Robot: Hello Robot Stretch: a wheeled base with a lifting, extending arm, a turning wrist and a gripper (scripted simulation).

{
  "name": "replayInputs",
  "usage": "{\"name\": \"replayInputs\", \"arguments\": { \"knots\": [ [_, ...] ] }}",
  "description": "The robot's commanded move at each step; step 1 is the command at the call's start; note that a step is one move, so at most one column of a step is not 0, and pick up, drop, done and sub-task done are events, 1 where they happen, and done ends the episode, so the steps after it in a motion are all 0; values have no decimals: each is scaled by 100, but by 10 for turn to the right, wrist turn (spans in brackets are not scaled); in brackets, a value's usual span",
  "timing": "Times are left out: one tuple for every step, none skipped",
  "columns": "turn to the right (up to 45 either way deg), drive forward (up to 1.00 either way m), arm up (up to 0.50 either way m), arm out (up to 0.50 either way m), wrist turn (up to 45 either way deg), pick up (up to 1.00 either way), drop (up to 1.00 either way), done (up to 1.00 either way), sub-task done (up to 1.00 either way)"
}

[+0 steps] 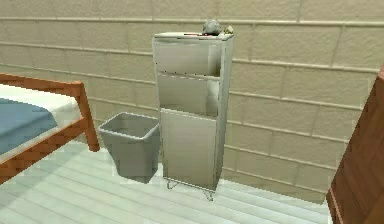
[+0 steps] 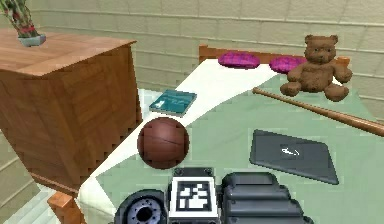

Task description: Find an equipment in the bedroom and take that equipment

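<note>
A brown ball [image 2: 163, 142] rests on the bed [image 2: 225, 120]. It is probably light, firm and smooth, so grip across its widest middle. The hand [image 2: 146, 210] seems just below it; apart or together, I cannot tell.

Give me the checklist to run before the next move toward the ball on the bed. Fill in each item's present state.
1. Equipment in sight: a brown ball lies on the bed in the arm side view. Ok.
2. Ball free of neighbours: the teal book and the dark flat device lie apart from it. Ok.
3. Gripper lined up with the ball: it sits at the picture's bottom edge, below the ball. Cannot tell.
4. Gripper holding nothing: its far end cannot be made out. Cannot tell.
5. Room beside the wooden dresser, which stands close on the ball's left. Cannot tell.
6. Fallback equipment: a wooden bat lies farther out on the bed. Ok.
</note>
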Motion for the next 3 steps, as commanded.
{"name": "replayInputs", "arguments": {
  "knots": [
    [0,0,0,30,0,0,0,0,0],
    [0,0,0,0,450,0,0,0,0],
    [0,0,0,0,450,0,0,0,0]
  ]
}}
